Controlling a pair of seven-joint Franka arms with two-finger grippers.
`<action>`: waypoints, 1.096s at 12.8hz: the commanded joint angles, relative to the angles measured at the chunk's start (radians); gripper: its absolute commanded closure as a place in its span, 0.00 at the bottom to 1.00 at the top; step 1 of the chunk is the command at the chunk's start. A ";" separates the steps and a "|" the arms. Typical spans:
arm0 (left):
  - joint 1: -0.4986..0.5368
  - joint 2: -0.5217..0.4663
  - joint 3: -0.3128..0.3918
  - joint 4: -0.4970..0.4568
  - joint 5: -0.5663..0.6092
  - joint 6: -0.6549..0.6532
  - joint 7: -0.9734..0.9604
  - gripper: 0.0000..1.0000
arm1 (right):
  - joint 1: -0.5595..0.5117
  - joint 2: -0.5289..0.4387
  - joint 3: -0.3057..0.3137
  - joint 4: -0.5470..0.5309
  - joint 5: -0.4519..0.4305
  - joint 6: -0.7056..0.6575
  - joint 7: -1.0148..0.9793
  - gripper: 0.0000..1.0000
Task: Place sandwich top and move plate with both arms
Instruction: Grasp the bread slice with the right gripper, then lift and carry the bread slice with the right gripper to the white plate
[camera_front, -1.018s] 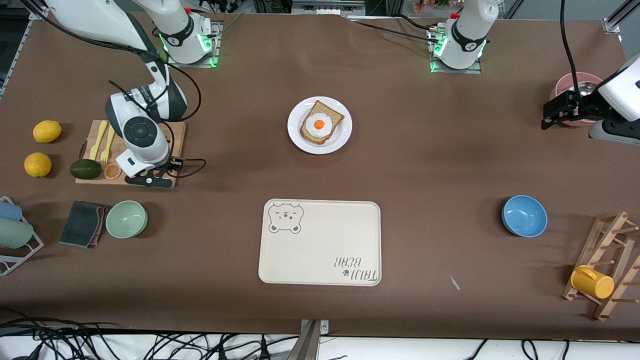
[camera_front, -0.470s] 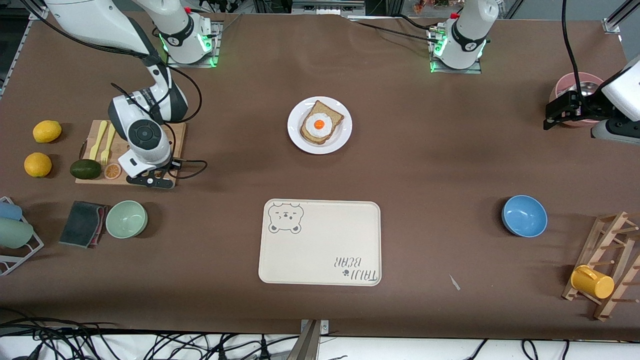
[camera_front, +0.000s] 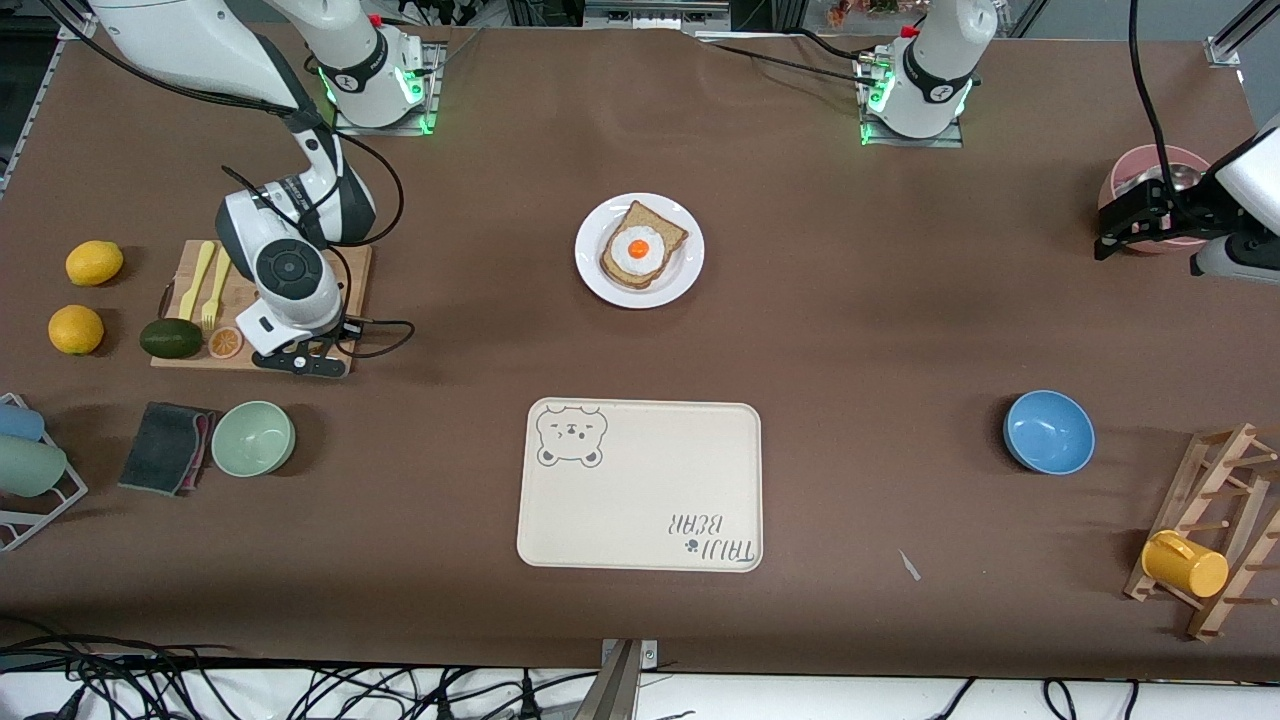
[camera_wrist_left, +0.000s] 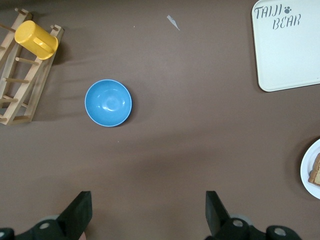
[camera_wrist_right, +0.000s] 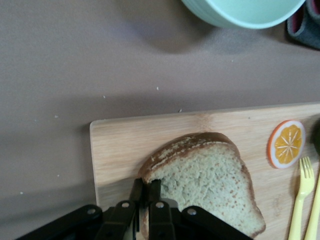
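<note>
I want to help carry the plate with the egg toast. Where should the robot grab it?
By the bare rim of the plate, one gripper from each arm's end of the table. The rim is shallow and free all round, and the toast and egg fill the middle.

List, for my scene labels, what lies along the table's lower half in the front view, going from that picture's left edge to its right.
Dark cloth → green bowl → cream bear tray → blue bowl → yellow mug on the wooden rack.
</note>
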 joint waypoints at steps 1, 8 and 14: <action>-0.002 0.000 -0.001 0.020 0.022 -0.005 0.000 0.00 | 0.004 -0.001 0.017 0.063 -0.015 -0.089 -0.008 1.00; 0.033 0.000 0.000 0.022 -0.042 -0.005 0.003 0.00 | 0.028 0.016 0.143 0.319 0.123 -0.419 -0.008 1.00; 0.035 0.000 -0.001 0.022 -0.027 -0.005 -0.006 0.00 | 0.227 0.059 0.146 0.486 0.419 -0.547 0.214 1.00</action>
